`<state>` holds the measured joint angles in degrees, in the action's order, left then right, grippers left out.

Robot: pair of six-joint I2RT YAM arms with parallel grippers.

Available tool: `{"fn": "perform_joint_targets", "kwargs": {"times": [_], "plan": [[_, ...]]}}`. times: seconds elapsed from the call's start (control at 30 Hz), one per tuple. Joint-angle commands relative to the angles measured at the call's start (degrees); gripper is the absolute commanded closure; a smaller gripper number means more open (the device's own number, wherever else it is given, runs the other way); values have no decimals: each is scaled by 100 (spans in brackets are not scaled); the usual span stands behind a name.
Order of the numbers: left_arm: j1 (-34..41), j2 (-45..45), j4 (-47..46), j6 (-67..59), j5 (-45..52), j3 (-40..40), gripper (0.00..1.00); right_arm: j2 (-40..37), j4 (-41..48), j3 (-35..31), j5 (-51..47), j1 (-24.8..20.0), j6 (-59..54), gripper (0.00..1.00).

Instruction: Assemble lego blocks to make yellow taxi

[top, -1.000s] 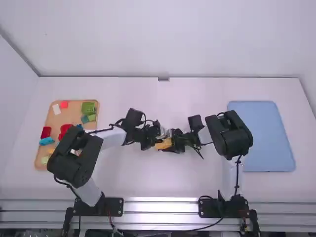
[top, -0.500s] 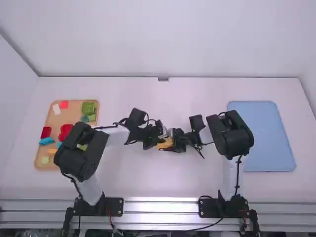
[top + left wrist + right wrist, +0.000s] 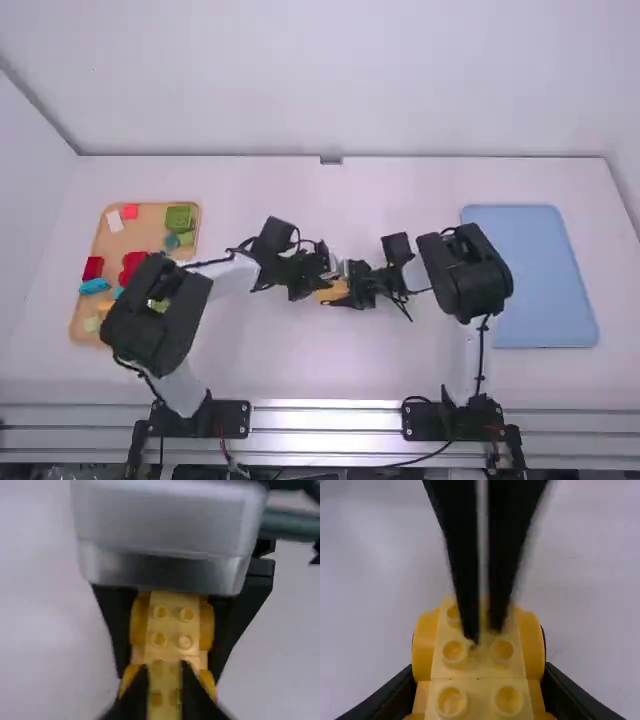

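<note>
1. At lower left of the high view, the left arm (image 3: 158, 315) is showing smooth white links between bulky, rounded black joints.
2. Right of centre, the right arm (image 3: 468, 278) is matching it in black and white.
3. Along the bottom edge, black base plates (image 3: 226, 418) are showing small pale screws, with a thin red cable (image 3: 224, 450) running beside the left one.
4. Thin black cables (image 3: 482, 352) are running along both arms.
5. The left gripper (image 3: 322, 282) is showing slender, tapering black fingers.
6. Across the left wrist view's top, the right gripper (image 3: 354, 284) is showing a silvery, blocky housing (image 3: 167, 522).
</note>
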<state>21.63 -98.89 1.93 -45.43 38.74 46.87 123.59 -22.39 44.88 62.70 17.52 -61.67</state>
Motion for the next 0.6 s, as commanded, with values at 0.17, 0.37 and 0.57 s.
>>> {"fn": "perform_joint_targets", "kwargs": {"times": [0.17, 0.37, 0.57], "plan": [[-450, 1502, -345, -9, -72, -26, 1, 83, -127, 11, 79, 11, 107, 28], [-883, 1947, -505, 608, -90, -28, 1, -101, -402, 9, 238, -118, 839, 4], [-1547, 2059, -505, 1447, -90, -26, 1, -1139, 675, 11, -22, -463, 868, 2]]}}
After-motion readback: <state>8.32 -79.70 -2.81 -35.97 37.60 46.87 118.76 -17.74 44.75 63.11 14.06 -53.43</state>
